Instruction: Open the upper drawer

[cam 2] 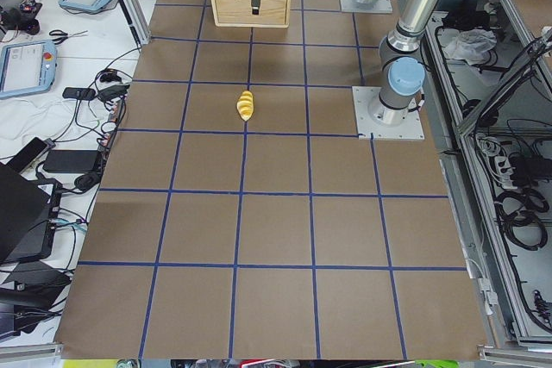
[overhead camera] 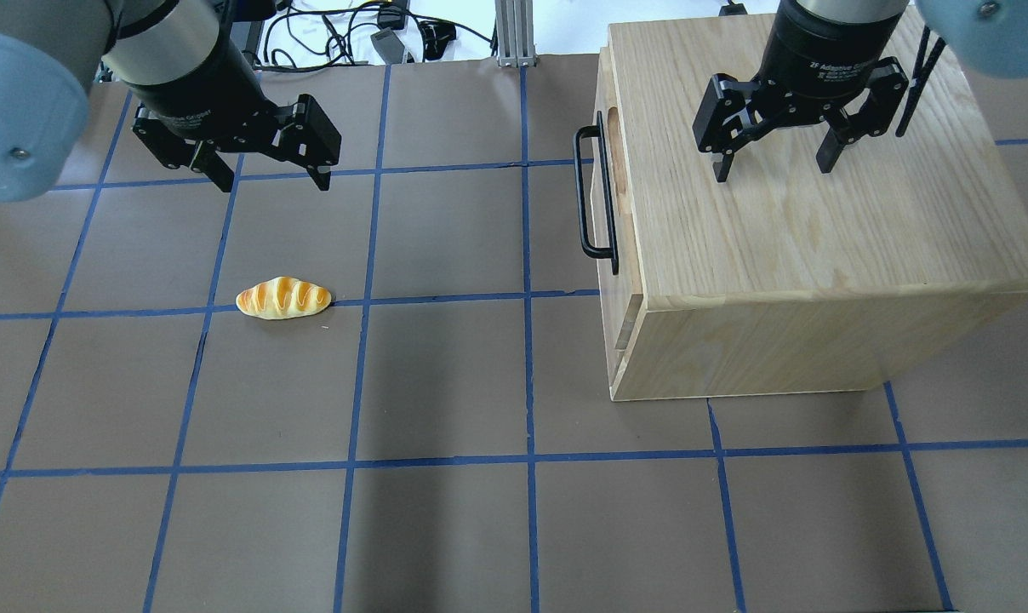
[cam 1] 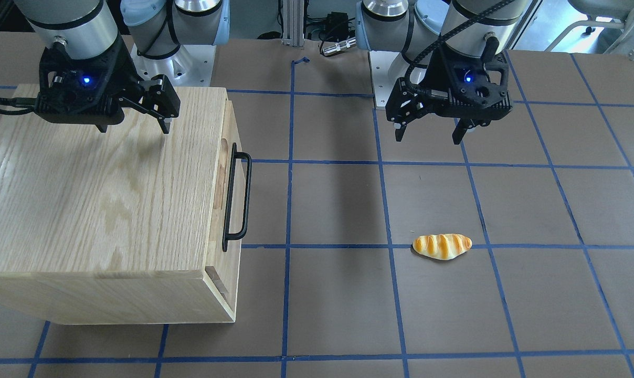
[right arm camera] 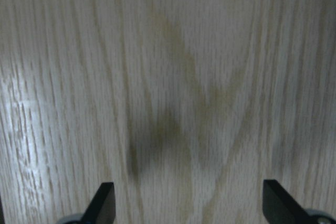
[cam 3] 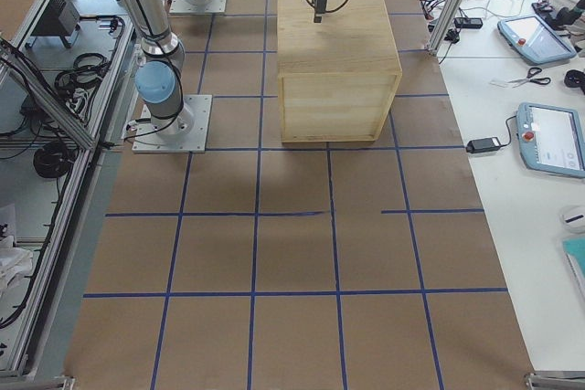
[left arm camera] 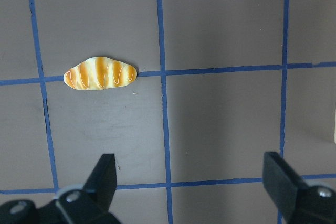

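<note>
The upper drawer [overhead camera: 613,157] sits shut in the front of the oak cabinet [overhead camera: 820,221], with its black bar handle [overhead camera: 595,191] facing the table's middle. The handle also shows in the front-facing view [cam 1: 236,197]. My right gripper [overhead camera: 772,169] hangs open and empty just above the cabinet's top, behind the handle; the right wrist view shows only wood grain between its fingers [right arm camera: 102,205]. My left gripper [overhead camera: 273,181] is open and empty above the mat, far left of the cabinet.
A toy bread roll [overhead camera: 283,298] lies on the brown gridded mat in front of my left gripper; it also shows in the left wrist view [left arm camera: 100,73]. Bare mat lies between the roll and the handle. Operator tables with tablets flank the far side.
</note>
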Controlling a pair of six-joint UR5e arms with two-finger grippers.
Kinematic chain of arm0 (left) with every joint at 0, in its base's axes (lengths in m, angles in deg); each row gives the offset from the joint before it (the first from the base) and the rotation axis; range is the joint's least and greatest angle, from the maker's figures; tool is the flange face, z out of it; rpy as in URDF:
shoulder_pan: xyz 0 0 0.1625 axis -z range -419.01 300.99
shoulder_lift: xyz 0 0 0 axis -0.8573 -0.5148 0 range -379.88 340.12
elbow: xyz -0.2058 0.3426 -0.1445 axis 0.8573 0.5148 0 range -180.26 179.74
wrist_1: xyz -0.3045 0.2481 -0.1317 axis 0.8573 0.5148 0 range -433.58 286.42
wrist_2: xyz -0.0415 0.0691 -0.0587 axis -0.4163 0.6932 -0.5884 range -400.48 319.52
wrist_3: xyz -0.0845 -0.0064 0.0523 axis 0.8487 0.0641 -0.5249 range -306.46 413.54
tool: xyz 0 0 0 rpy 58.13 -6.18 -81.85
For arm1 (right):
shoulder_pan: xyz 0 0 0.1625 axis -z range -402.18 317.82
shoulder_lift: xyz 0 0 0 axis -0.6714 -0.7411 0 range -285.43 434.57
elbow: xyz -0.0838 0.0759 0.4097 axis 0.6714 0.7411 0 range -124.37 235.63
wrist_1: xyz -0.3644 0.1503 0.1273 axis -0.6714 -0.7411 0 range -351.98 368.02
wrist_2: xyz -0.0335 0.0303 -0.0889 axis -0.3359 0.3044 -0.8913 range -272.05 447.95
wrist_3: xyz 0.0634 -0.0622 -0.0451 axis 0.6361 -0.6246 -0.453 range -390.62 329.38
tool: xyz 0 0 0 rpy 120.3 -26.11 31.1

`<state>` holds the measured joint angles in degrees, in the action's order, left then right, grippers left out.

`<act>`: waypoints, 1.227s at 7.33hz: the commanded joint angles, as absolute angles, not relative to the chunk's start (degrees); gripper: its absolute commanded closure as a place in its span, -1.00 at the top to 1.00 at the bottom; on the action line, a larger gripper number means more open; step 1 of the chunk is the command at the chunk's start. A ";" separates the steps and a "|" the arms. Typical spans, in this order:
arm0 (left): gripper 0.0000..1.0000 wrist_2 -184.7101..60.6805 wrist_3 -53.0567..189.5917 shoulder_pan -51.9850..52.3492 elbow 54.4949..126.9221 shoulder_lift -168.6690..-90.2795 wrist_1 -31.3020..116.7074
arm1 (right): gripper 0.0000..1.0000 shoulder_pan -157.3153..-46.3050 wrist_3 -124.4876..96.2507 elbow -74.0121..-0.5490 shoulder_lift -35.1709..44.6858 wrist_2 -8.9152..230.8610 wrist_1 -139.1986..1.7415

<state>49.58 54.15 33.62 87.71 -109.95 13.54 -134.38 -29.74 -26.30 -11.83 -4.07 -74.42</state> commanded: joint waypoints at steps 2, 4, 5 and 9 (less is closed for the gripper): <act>1.00 49.61 54.24 33.62 87.72 -109.71 13.61 | 1.00 -134.38 -29.74 -26.29 -11.83 -4.07 -74.42; 1.00 49.61 54.33 33.62 87.72 -109.53 13.70 | 1.00 -134.38 -29.74 -26.29 -11.83 -4.07 -74.42; 1.00 49.61 54.50 33.62 87.80 -109.53 13.87 | 1.00 -134.38 -29.74 -26.37 -11.83 -4.07 -74.42; 1.00 46.55 62.49 39.48 87.37 -114.34 13.62 | 1.00 -134.38 -29.74 -26.38 -11.83 -4.07 -74.42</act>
